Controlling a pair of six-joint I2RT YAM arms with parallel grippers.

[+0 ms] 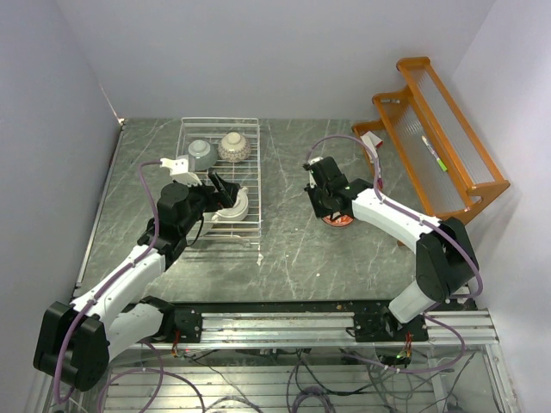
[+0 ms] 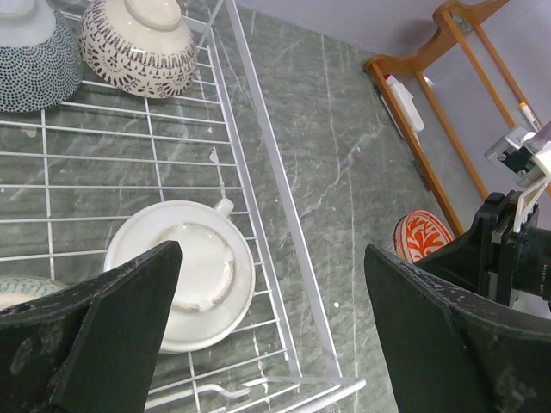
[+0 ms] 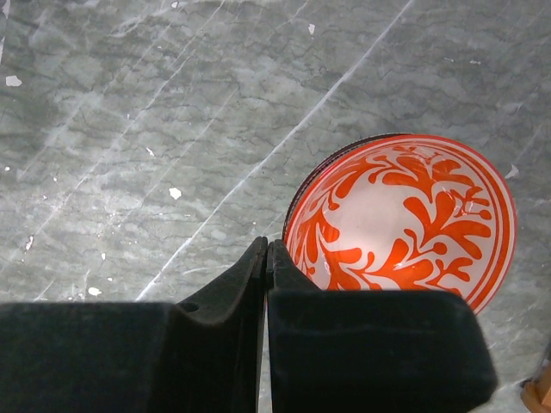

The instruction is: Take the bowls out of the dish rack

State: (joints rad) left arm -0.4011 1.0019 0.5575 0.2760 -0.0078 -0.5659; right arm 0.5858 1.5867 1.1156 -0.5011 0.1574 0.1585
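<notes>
Left gripper (image 2: 272,249): fingers spread wide, nothing held. In the dish rack (image 2: 258,172) a cream handled bowl (image 2: 185,271) is seen by the left finger; dotted bowl (image 2: 30,56) and patterned bowl (image 2: 138,43) are parked ahead. Rack rim is run between the fingers, bare table (image 2: 344,172) under the right one. Right gripper (image 3: 265,245): fingers pressed together, empty; orange bowl (image 3: 405,215) is set just right of the tips.

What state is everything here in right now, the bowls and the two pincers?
Left pincer: open, over the rack.
Right pincer: shut, empty.
Cream bowl: in the rack, unheld.
Grey bowl: upside down in the rack.
Patterned bowl: upside down in the rack.
Red bowl: on the table, unheld.
</notes>
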